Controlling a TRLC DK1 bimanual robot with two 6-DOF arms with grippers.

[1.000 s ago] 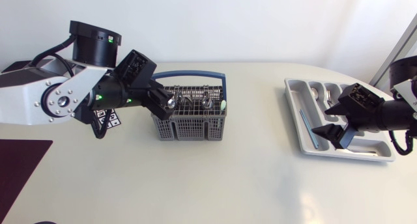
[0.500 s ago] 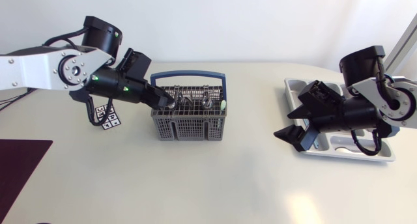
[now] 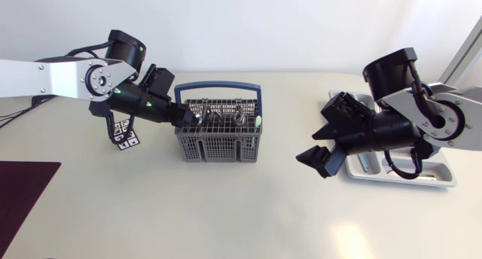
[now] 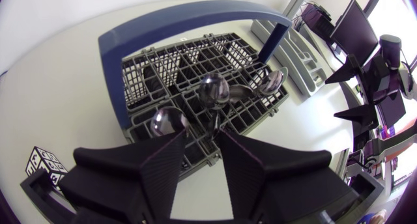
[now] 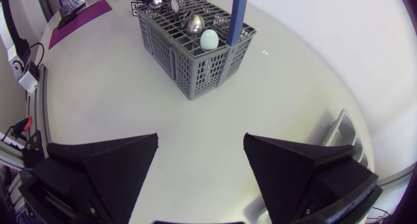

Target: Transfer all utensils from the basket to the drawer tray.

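Observation:
A grey wire basket [image 3: 220, 135] with a blue handle [image 3: 218, 86] stands left of the table's middle and holds several spoons. My left gripper [image 3: 190, 117] is over the basket's left end. In the left wrist view its fingers [image 4: 163, 159] stand a narrow gap apart, with one metal spoon bowl [image 4: 168, 122] at a fingertip and another [image 4: 214, 90] just ahead. I cannot see both fingers touching either spoon. My right gripper [image 3: 320, 157] hangs open and empty between basket and grey drawer tray [image 3: 440, 176]. It faces the basket [image 5: 195, 48], where a pale spoon [image 5: 209, 39] shows.
A small cube with a black-and-white marker [image 3: 124, 135] sits left of the basket. A dark mat [image 3: 26, 191] lies at the front left corner. The tray holds a few utensils [image 3: 361, 163], partly hidden by my right arm.
My right arm has swung left from over the tray to the table's middle, still open. My left gripper has settled at the basket's left end and its fingers have drawn closer.

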